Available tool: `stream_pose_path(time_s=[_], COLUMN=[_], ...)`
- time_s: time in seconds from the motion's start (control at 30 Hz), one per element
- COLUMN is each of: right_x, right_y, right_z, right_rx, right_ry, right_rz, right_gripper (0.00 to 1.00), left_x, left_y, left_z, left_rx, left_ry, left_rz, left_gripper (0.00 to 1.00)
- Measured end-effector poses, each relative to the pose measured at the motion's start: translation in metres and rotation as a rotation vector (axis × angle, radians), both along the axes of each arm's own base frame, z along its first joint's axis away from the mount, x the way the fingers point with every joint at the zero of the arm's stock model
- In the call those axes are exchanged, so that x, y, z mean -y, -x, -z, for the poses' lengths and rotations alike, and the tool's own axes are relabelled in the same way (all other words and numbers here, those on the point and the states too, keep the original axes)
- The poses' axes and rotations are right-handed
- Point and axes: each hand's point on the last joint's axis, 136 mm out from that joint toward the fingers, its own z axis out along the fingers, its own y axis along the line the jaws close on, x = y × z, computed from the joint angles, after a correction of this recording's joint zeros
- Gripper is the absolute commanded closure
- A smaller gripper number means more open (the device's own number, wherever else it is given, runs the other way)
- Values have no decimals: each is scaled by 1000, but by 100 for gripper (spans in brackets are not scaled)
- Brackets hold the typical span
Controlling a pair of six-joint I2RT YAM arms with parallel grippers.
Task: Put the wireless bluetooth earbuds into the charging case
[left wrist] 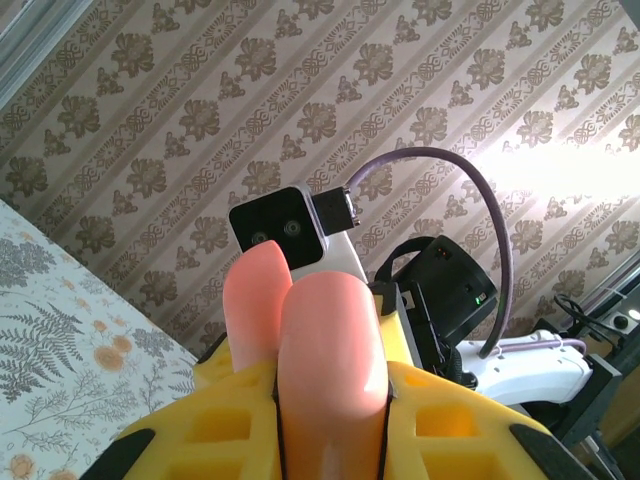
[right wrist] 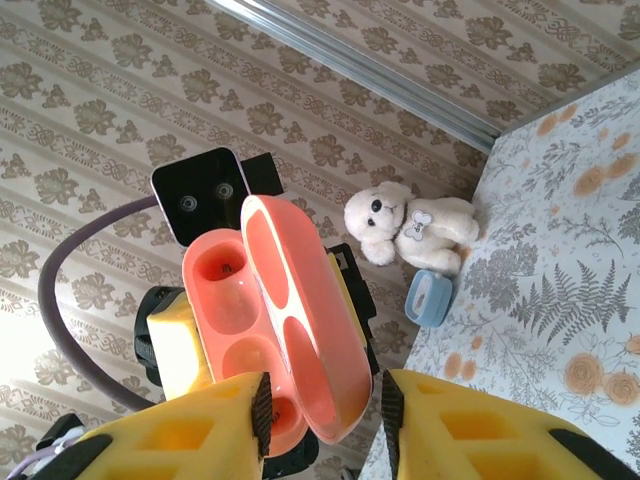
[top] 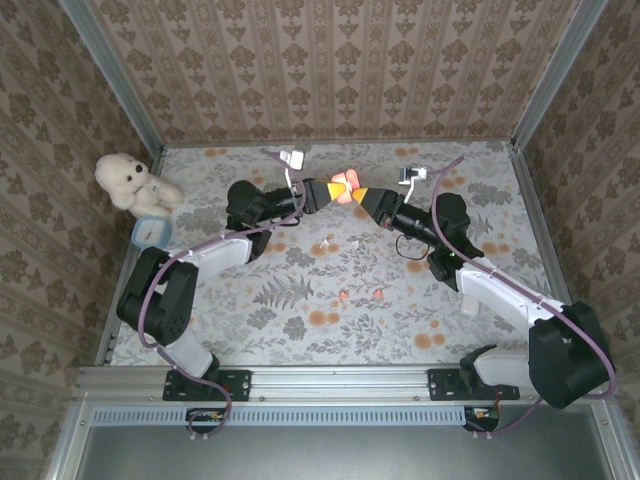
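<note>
Earbuds of tiny glossy plastic lie loose on the flower-patterned table (top: 250, 330): two orange-red earbuds (top: 343, 296) sit a little apart near the middle, too small to tell which way they point. Farther back are two pale specks that may be white buds, though I cannot tell. One salmon-pink glossy plastic charging case (top: 345, 186) is held up off the table at the far middle, where the two arms meet. In the right wrist view the charging case (right wrist: 290, 320) stands hinged open. Its long axis runs nearly up and down the picture, leaning slightly, and two round wells in the base face the camera, with the oval lid swung out beside them. The left gripper (left wrist: 330, 400) pinches the case (left wrist: 330, 340) between its yellow fingers, and from that side two smooth rounded lobes show. The right gripper (right wrist: 325, 410) is spread, its fingers straddling the lower end of the lid with a gap on one side. One white plush teddy bear (top: 125, 180) sits at the far left corner, with one small light-blue rounded box (top: 152, 232) just beside it.
</note>
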Motion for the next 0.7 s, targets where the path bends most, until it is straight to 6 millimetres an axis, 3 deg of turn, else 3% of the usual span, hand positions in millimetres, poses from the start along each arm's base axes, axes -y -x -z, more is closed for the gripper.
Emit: stream_pose_path(time_s=[0.43, 0.7], right_x=[-1, -2], right_y=[-1, -8], right_z=[0, -6], right_rx=[-3, -2], right_ry=[1, -2], right_rz=[-2, 0], right_gripper=[70, 84], left_x=[1, 1], left_y=[0, -4], left_z=[0, -3], left_rx=[-4, -2], left_ry=[0, 14], left_rz=[-1, -26], left_gripper=[100, 100])
